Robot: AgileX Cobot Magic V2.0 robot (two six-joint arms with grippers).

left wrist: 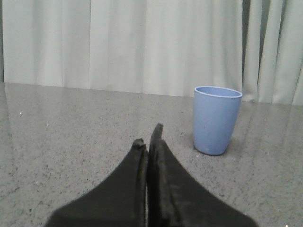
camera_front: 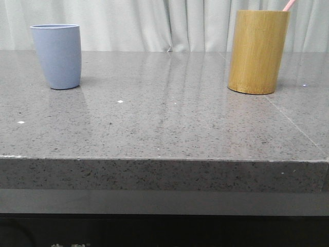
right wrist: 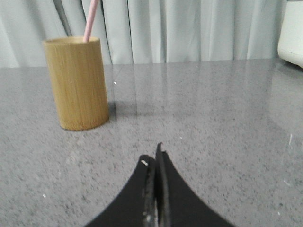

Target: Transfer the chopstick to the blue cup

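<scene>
The blue cup stands upright at the far left of the grey stone table; it also appears in the left wrist view as the blue cup. A pale pink chopstick leans out of the top of a tan bamboo holder at the far right. In the right wrist view the chopstick rises from the holder. My left gripper is shut and empty, short of the cup. My right gripper is shut and empty, well back from the holder.
The grey speckled table has its front edge close to the camera. Pale curtains hang behind it. A white object sits at the table's edge in the right wrist view.
</scene>
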